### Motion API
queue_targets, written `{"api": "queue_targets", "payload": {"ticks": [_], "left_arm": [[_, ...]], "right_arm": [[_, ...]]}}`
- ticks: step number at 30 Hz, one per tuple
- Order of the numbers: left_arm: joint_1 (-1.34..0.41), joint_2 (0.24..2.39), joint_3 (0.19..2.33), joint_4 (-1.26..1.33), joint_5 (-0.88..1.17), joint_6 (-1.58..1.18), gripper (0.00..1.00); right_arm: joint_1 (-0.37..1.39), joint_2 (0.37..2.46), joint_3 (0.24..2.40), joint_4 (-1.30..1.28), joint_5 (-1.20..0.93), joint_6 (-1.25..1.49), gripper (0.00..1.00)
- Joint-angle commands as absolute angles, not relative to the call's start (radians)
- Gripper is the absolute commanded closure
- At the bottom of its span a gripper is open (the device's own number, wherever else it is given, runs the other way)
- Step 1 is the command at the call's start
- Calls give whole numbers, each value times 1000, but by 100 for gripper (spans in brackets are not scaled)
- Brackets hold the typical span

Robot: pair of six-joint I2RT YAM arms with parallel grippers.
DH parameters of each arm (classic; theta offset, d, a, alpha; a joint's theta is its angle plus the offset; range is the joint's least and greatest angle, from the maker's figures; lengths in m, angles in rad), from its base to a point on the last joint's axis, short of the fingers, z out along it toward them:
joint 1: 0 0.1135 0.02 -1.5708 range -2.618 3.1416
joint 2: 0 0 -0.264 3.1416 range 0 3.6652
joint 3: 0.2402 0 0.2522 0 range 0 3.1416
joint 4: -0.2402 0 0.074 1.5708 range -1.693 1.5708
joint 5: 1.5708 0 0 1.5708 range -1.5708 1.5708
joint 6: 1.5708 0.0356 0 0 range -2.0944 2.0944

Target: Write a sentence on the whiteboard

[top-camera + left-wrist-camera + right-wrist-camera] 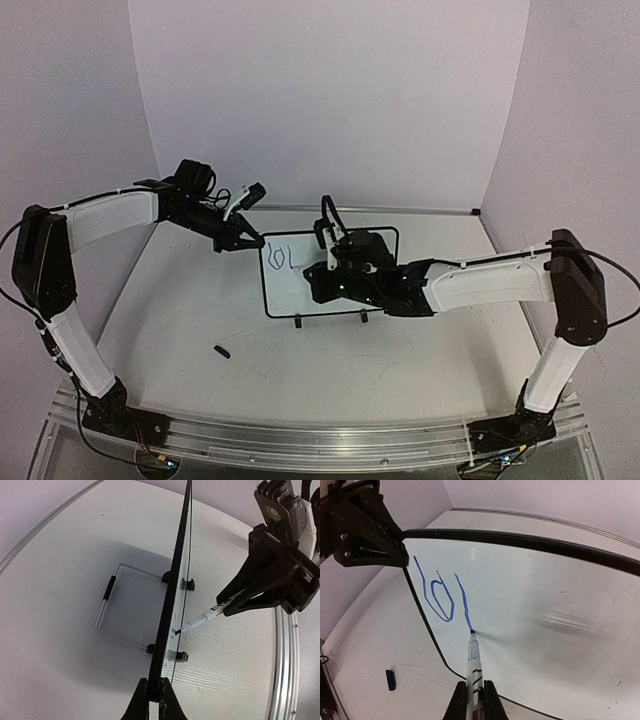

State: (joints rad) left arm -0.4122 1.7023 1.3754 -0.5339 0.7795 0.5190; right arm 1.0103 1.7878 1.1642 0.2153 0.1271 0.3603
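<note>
L hand (155, 692) tight on whiteboard (176, 587) edge; R hand (474, 692) tight on marker (471, 655), tip against blue strokes (441, 600).

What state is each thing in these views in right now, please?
whiteboard: standing on its feet, partly written.
blue writing: unfinished, only a few strokes.
marker: uncapped, tip touching the whiteboard.
marker cap: off, lying on the table.
left pincer: shut on the whiteboard's edge.
right pincer: shut on the marker.

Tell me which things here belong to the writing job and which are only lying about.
In the job: whiteboard, blue writing, marker, left hand, right hand.
Lying about: small blue piece on the table, perhaps the cap.
</note>
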Motion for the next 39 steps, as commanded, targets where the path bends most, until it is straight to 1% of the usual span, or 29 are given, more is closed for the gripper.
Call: {"api": "queue_targets", "payload": {"ticks": [1, 19, 22, 26, 29, 39], "left_arm": [[-408, 1671, 1373, -537, 695, 550, 100], [-408, 1671, 1373, -535, 692, 550, 100], [-408, 1671, 1373, -536, 690, 549, 100], [-408, 1671, 1373, -536, 689, 549, 100], [-409, 1671, 1374, -536, 689, 550, 100], [-408, 1670, 1373, -538, 690, 549, 100]], "right_arm": [[1002, 1771, 1182, 215, 199, 357, 100], [1001, 1695, 1154, 299, 257, 335, 100], [1000, 1692, 1148, 300, 236, 328, 100], [1002, 1657, 1111, 329, 136, 310, 100], [1001, 1641, 1082, 331, 112, 317, 100], [1001, 1692, 1094, 325, 168, 340, 100]]}}
